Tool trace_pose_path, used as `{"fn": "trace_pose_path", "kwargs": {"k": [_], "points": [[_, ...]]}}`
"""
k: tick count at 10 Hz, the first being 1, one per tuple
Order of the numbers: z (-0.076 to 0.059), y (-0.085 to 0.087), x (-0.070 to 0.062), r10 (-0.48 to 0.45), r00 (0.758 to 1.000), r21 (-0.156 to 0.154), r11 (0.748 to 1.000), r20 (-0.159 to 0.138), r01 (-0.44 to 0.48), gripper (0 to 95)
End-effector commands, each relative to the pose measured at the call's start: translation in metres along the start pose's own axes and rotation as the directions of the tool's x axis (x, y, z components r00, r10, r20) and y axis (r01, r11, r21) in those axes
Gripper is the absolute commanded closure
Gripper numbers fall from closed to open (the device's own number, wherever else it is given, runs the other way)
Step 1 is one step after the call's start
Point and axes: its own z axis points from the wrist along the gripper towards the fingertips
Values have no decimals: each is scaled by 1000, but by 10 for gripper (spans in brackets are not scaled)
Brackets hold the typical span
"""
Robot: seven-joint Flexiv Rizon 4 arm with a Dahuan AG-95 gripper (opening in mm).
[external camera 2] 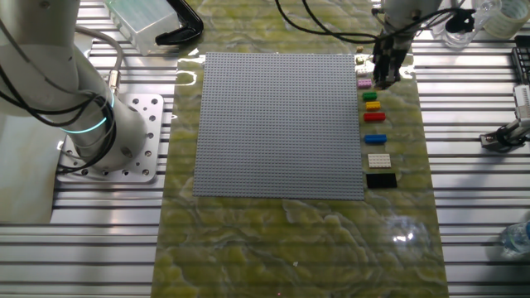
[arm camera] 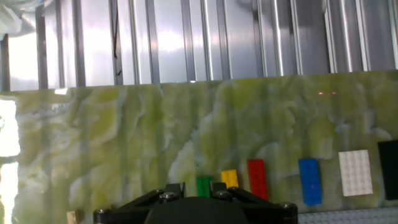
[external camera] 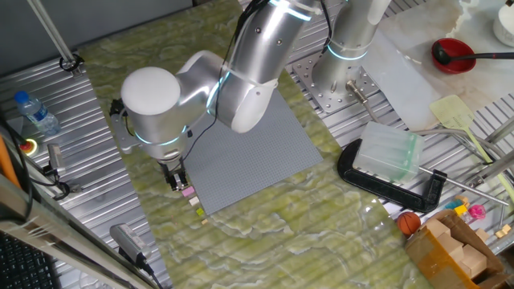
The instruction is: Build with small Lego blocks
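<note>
The small Lego blocks lie in a row on the green mat beside the grey baseplate (external camera 2: 281,124): tan (external camera 2: 361,60), pink (external camera 2: 364,83), green, yellow, red (external camera 2: 374,117), blue (external camera 2: 375,138), cream-white (external camera 2: 378,160), black (external camera 2: 381,179). My gripper (external camera 2: 386,76) hangs over the pink and green end of the row, fingers pointing down, empty. In the hand view the gripper (arm camera: 196,188) stands with a gap between its fingers, and the green block (arm camera: 204,184) shows through it. Pink is hidden there.
The robot base (external camera 2: 99,136) stands left of the baseplate. A black clamp (external camera: 385,181) holding a clear plastic box (external camera: 389,152), a black ladle in a red bowl (external camera: 454,54) and a water bottle (external camera: 36,112) sit around the mat. Metal slats (arm camera: 186,37) lie beyond the mat edge.
</note>
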Motion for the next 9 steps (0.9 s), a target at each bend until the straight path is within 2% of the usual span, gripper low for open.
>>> {"fn": "trace_pose_path", "kwargs": {"k": [1, 9], "points": [[5, -1, 2, 10, 1000, -1, 1000, -7, -10, 760], [9, -9, -1, -28, 1000, -5, 1000, -14, 28, 760]]}}
